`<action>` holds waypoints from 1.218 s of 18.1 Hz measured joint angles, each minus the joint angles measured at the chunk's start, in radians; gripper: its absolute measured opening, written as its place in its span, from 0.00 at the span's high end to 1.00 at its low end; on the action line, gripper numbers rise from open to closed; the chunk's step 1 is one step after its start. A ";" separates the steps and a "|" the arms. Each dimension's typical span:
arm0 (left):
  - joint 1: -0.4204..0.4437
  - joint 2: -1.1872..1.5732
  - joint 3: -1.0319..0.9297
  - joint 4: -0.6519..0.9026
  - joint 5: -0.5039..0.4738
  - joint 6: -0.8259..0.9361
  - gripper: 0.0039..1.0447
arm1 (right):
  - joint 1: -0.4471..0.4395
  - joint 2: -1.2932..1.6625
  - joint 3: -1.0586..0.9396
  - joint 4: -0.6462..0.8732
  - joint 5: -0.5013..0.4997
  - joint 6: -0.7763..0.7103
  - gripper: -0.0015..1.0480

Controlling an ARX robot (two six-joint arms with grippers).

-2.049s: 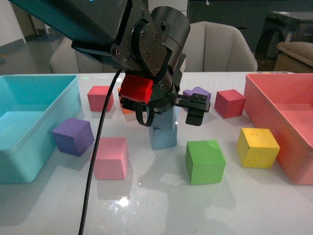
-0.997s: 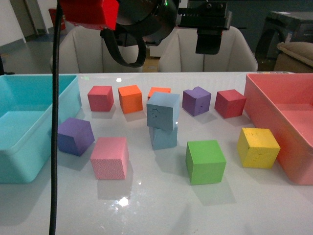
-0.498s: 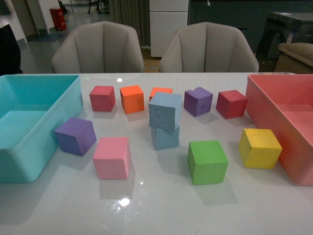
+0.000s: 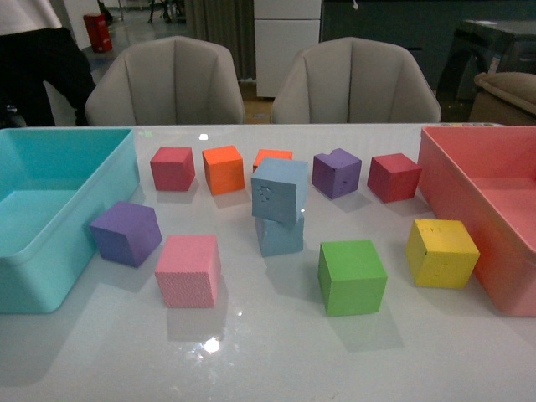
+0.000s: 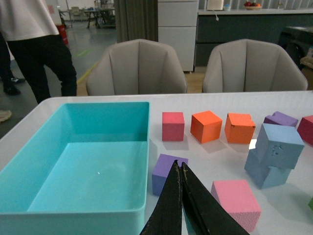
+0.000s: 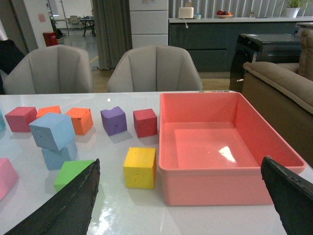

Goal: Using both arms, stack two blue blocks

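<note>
White table [image 4: 276, 352], coloured cubes around blue stack [image 4: 280, 205]

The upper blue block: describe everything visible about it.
The upper blue block is a pale sky-blue cube that looks like foam, with a small cluster of dark marks on its front face. It rests on the lower blue block, twisted and slightly tilted against it, overhanging its edges rather than sitting square. It stands mid-table, just in front of an orange block and behind the green block. Nothing else touches it; no gripper is near it.
</note>
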 joint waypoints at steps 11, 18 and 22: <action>0.141 -0.364 -0.113 -0.231 0.145 0.001 0.99 | 0.000 0.000 0.000 0.000 0.000 0.000 0.06; 0.141 -0.573 -0.113 -0.442 0.145 0.001 0.99 | 0.000 0.000 0.000 0.000 0.000 0.000 0.06; 0.141 -0.625 -0.113 -0.495 0.145 0.001 0.99 | 0.000 0.000 0.000 0.000 0.000 0.000 0.06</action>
